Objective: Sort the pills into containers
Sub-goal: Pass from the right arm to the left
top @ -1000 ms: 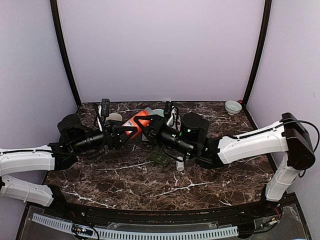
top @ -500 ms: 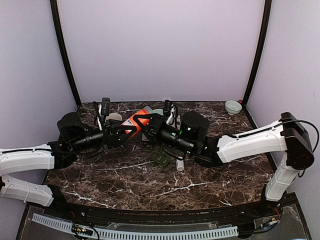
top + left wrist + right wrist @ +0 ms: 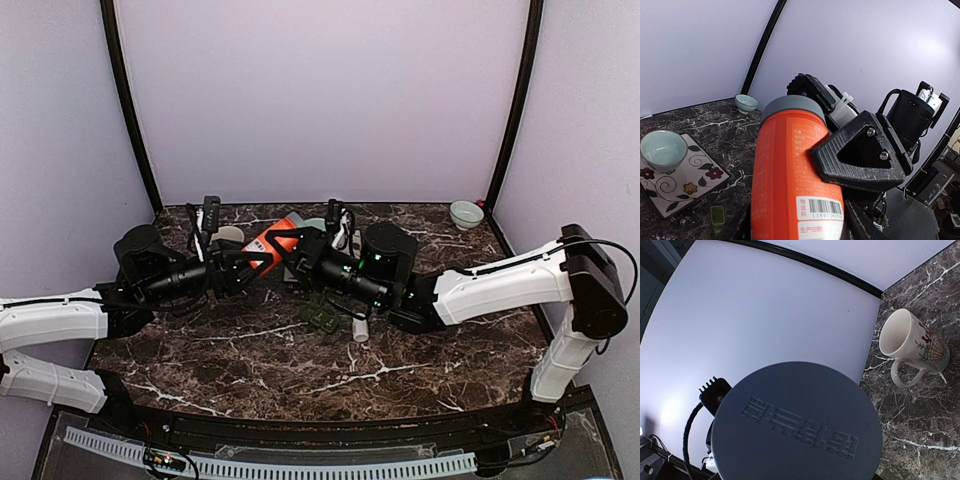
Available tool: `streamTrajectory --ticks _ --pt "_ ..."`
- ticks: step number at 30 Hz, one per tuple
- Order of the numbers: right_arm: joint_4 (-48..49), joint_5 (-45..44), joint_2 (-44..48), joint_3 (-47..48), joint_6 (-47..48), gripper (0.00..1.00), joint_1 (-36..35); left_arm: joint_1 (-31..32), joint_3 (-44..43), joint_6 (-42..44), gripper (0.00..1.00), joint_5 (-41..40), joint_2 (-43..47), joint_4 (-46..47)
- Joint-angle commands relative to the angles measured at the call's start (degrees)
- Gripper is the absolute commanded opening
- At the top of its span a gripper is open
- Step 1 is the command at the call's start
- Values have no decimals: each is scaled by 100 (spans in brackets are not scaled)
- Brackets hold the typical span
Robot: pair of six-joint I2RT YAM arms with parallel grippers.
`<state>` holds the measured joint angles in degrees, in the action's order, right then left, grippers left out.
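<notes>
Dark green pill box (image 3: pixel 322 320) on the table (image 3: pixel 230 350), orange bottle (image 3: pixel 275 243) held beyond it.
The pill box is a small dark green block near the table's centre, its lids too small to make out, at 5 o'clock from the bottle. The left gripper (image 3: pixel 255 262) is clamped on the bottle's sides. The right gripper (image 3: pixel 300 258) faces the grey cap (image 3: pixel 800 430); it stands about half open. From centre, a mug (image 3: pixel 912 347) sits at 10 o'clock and a bowl (image 3: pixel 465 213) at 2 o'clock.
</notes>
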<state>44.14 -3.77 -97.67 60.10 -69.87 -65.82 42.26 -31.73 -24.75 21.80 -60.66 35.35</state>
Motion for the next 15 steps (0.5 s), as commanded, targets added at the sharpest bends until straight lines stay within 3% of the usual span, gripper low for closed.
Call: streamTrajectory --ticks 1,6,15 --pt "197 161 156 155 287 53 17 -43 -104 196 38 -202 211 -61" --pt "36 123 278 79 433 61 17 -49 -115 225 36 -218 224 -99" --pt "-315 50 509 -35 694 66 26 -54 -191 293 32 -247 291 -293"
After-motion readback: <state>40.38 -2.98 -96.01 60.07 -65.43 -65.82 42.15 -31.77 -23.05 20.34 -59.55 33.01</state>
